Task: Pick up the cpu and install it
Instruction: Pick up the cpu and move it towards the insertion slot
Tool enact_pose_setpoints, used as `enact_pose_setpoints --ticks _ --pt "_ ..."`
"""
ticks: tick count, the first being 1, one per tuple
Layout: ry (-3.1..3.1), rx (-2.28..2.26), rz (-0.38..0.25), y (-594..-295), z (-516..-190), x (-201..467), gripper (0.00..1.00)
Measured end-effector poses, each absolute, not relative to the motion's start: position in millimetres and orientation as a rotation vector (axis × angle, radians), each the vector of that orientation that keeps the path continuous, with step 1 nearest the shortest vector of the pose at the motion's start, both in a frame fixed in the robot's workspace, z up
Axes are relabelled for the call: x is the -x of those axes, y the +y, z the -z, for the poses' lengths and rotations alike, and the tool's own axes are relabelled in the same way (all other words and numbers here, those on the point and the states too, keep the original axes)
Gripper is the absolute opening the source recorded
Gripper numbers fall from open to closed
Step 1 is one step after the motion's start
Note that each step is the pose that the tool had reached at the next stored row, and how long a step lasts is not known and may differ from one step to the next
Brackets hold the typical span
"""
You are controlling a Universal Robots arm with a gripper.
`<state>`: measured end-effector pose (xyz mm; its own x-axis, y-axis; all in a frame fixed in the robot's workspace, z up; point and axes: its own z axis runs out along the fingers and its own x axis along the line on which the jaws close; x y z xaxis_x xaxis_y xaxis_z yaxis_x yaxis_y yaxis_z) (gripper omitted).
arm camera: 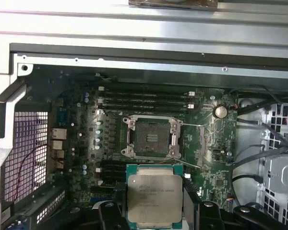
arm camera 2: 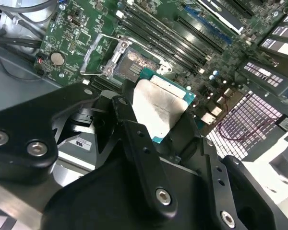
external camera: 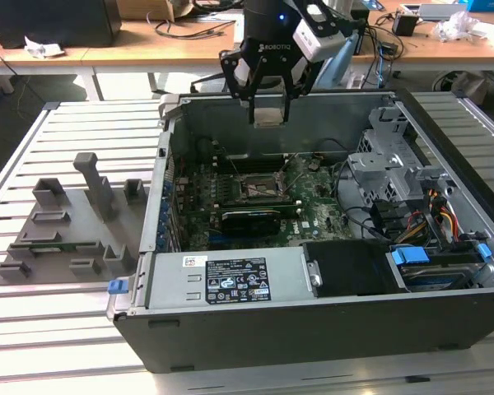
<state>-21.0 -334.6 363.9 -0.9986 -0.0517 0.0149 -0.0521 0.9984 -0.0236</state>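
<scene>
As the arm hangs over the opened case, parts are listed from largest to smallest:

Slatted table (external camera: 66,346): pale metal slats carrying the case and, at the exterior view's left, a grey tray.
Computer case (external camera: 313,329): dark tower lying on its side with the side panel off. It contains the motherboard, the power supply, a drive cage and bundled cables. Its grey metal wall (arm camera: 134,52) also appears in the first wrist view.
Grey tray (external camera: 70,230): moulded holder with upright posts and shallow recesses, lying beside the case and apart from it.
Motherboard (external camera: 313,218): green board flat on the case floor, seen in both wrist views (arm camera: 211,158) (arm camera 2: 81,33). It carries the socket, the memory slots and the card.
Power supply (external camera: 222,280): silver box with a white label, set along the near wall of the case.
Drive cage (external camera: 387,164): bare metal frame at the exterior view's right end of the case.
Gripper (external camera: 267,107): black two-finger claw clenched on the cpu by two opposite edges, poised above the case and touching neither case nor board (arm camera 2: 158,124) (arm camera: 155,215).
Black card (external camera: 251,220): long rectangular card lying on the board, just beside the socket.
Memory slots (arm camera: 144,100): parallel dark rows next to the socket.
Socket (external camera: 262,185): square metal frame with its dark centre exposed (arm camera: 151,137) (arm camera 2: 129,62).
Cpu (external camera: 268,113): silvery square with a green rim, held between the fingers, in the air above the board and clear of the socket (arm camera 2: 161,103) (arm camera: 154,199).
Coin cell (arm camera: 221,111): round silver battery on the board, near the socket (arm camera 2: 57,58).
</scene>
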Motion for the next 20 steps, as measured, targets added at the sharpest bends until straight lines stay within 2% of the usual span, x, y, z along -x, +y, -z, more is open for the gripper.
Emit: enact_pose_setpoints --ticks 20 --pt "-3.126 -0.082 -0.041 -327.0 -327.6 1.7 0.55"
